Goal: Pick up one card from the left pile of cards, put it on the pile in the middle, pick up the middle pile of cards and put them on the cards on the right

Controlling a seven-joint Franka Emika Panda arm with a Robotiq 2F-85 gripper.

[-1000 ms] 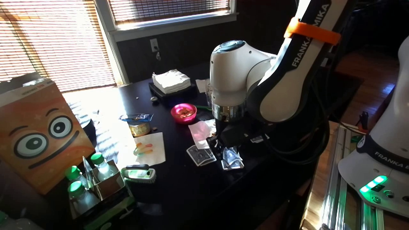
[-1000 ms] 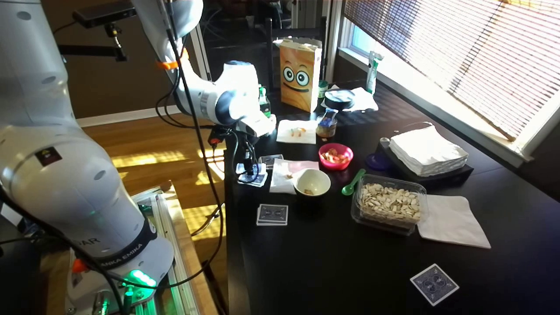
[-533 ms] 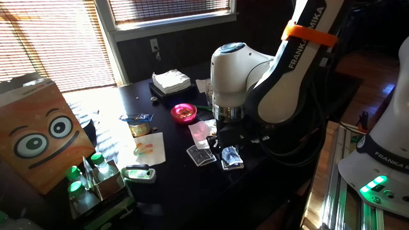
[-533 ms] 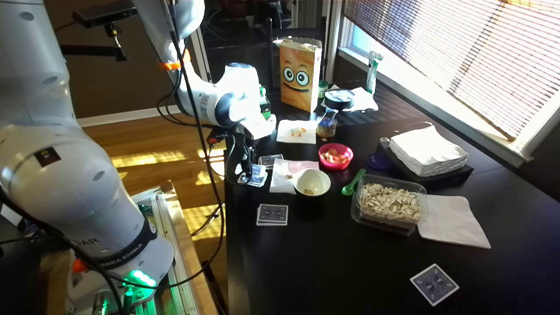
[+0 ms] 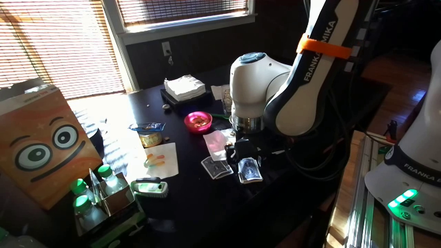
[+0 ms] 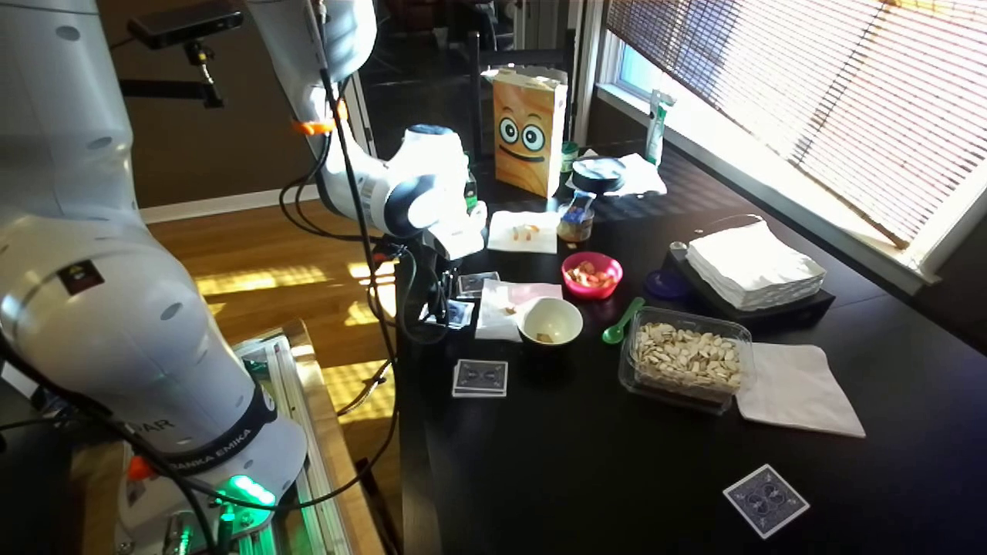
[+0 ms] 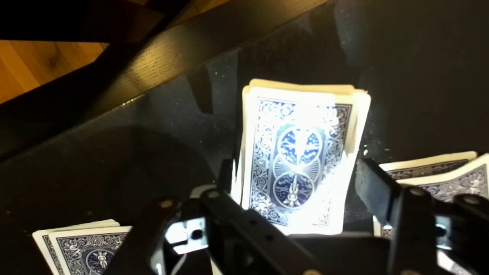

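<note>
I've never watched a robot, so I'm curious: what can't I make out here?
Wrist view: the lower-left pile, cut off by the bottom edge and partly covered by the gripper.
Wrist view: the pile at its right edge, cut off there.
In an exterior view: the middle pile, partly behind the gripper.
Wrist view: the face of its top card, turned down.
In an exterior view: the clear box, mostly behind the arm.
</note>
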